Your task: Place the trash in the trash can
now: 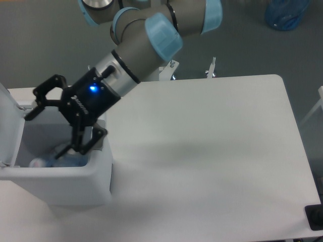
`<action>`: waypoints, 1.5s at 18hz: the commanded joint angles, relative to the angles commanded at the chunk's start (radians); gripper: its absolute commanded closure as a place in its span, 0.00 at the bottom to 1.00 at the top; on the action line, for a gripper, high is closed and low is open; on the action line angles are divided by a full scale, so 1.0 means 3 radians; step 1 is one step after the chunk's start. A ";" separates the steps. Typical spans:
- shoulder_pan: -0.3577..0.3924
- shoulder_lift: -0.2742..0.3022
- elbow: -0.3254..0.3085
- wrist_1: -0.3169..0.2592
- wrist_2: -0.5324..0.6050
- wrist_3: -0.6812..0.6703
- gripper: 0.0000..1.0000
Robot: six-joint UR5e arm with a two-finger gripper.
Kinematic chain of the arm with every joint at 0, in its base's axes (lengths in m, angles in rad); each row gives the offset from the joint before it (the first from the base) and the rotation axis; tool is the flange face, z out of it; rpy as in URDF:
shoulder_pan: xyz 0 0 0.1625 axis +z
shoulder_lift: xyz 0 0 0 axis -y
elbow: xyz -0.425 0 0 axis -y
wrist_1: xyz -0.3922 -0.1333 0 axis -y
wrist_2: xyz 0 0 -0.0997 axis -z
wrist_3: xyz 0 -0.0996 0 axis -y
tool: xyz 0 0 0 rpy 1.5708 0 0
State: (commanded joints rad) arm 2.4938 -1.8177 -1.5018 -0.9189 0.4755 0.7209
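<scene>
Grey flooring surrounds a white table [212,151] with rounded corners, and a blue bag [286,14] sits on the floor at the top right edge of the view. At the left end of the table the gripper [50,132] hangs over the open mouth of the trash can [75,181], its two black fingers [86,143] spread wide apart and holding nothing. One finger reaches toward the can's far left corner, while the other dips just inside the right wall. A small blue light glows on the black gripper body.

Below the spread fingers, the bottle [55,160] lies inside the trash can near its front wall, on its side, with the pale cap end pointing left. It is apart from the fingers. The crumpled white wad cannot be made out inside the can.

The trash can's white lid [9,121] stands raised at the left edge of the frame. Behind the gripper, the arm [151,40] rises up and to the right, silver-grey with pale blue joint covers, leaving the frame at the top. Beyond the table's far edge some metal clamp fittings [212,68] stand upright. A dark object [315,217] shows at the lower right corner.
</scene>
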 joint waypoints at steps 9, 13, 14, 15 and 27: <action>0.0875 -0.0450 0.0153 0.0005 0.0444 0.0490 0.00; 0.0906 -0.0537 0.0174 -0.0015 0.1475 0.0552 0.00; 0.0906 -0.0567 0.0194 -0.0020 0.1680 0.0603 0.00; 0.0901 -0.0588 0.0220 -0.0031 0.1844 0.0715 0.00; 0.0850 -0.0793 0.0425 -0.0266 0.3236 0.1743 0.00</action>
State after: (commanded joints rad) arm 2.7489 -2.0555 -1.3744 -0.9986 1.4464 1.2439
